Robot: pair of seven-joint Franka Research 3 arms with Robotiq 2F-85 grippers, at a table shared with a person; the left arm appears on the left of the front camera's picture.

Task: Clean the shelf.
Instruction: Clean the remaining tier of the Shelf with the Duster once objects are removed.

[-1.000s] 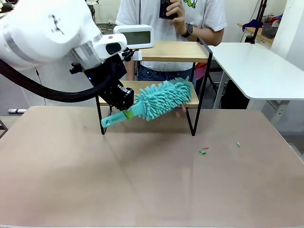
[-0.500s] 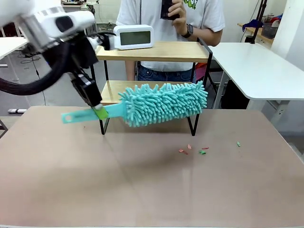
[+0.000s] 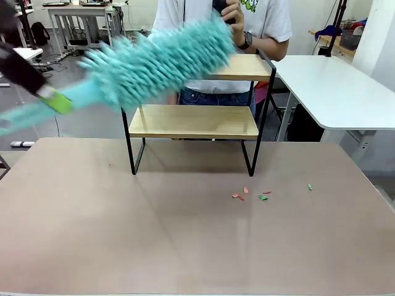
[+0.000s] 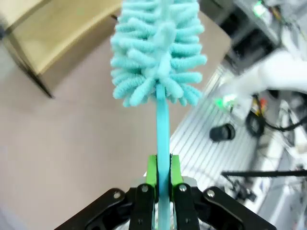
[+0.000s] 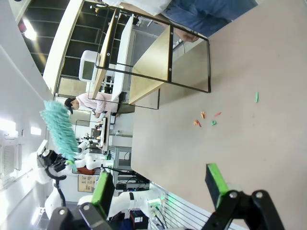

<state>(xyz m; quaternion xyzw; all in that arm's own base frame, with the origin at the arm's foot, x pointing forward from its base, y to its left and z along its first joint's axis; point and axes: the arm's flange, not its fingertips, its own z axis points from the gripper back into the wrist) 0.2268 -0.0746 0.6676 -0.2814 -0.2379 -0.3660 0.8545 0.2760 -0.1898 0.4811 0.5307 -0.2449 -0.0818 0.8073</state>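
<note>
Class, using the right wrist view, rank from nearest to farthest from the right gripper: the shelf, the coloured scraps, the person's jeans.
1. The coloured scraps, on the tabletop ahead of the right gripper.
2. The shelf, standing beyond them.
3. The person's jeans, behind the shelf at the far side.

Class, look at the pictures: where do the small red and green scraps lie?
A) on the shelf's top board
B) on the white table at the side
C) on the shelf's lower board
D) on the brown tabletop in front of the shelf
D: the scraps lie on the brown tabletop, a little in front of the shelf and near its right-hand legs.
</note>
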